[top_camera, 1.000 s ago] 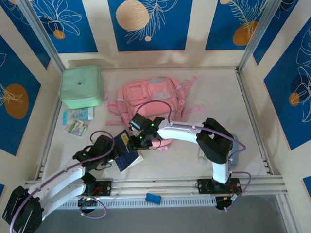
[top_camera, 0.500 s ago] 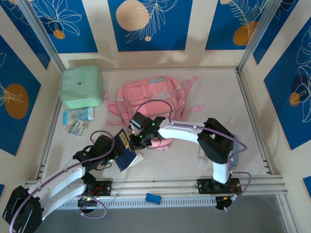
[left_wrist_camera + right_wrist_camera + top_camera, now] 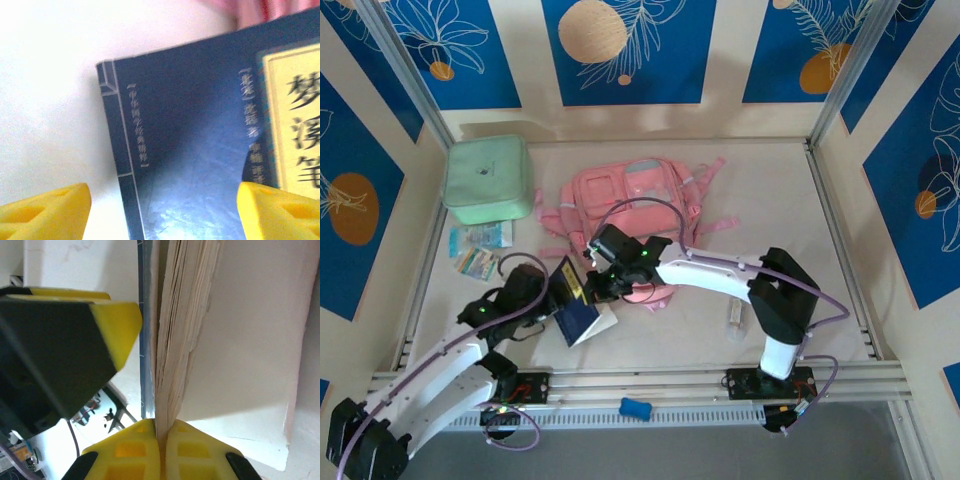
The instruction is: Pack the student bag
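Observation:
The student bag (image 3: 635, 195), pink with pale panels, lies flat at the middle back of the table. Just in front of it a dark blue book (image 3: 575, 318) with a yellow title label stands tilted on the table, white pages showing below. My right gripper (image 3: 597, 284) is shut on the book; its yellow fingertips (image 3: 135, 450) pinch the page block (image 3: 182, 315). My left gripper (image 3: 550, 293) is open right at the book's left side, and the blue cover (image 3: 190, 150) spans the gap between its yellow fingertips (image 3: 45, 210). A pink strip of the bag (image 3: 270, 7) shows beyond the book.
A mint green zip case (image 3: 488, 178) sits at the back left. Two small printed packets (image 3: 480, 250) lie in front of it. A small clear item (image 3: 735, 318) lies near the right arm. A blue object (image 3: 635, 408) rests on the front rail.
The right gripper has raised the book more upright. The left gripper has shifted a little up and left beside the book. The right elbow has swung right.

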Controlling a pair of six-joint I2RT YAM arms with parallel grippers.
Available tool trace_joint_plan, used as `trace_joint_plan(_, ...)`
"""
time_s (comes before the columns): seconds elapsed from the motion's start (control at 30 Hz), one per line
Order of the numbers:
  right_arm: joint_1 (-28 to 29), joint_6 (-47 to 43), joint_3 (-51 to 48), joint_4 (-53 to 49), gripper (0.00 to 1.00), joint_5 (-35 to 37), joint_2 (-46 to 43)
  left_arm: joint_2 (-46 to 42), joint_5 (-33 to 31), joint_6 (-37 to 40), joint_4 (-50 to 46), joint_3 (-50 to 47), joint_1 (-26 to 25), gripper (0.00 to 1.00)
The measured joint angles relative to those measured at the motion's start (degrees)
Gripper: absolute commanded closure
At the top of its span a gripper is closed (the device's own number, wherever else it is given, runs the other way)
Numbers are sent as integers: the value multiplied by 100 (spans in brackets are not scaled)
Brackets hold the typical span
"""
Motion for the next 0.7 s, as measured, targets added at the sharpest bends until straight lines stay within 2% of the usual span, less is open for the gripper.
trace_joint_plan(0.23, -116, 68, -297, -35, 100, 83, -1143, -245, -44, 498, -612, 1143, 306, 17)
trace_joint_plan(0.33, -332, 105, -426, -35, 100, 57, -1567, -280, 85, 616, -680, 1434, 330, 12)
trace_joint_plan(0.53, -1123, 155, -715, -52, 100, -238, -2199, -273, 719, 579, -433, 1602, 358, 11)
trace_joint_plan(0.7, -1840, 256, -1016, -9, 100, -647, -2588, -55, 1502, 341, 420, 1545, 365, 12)
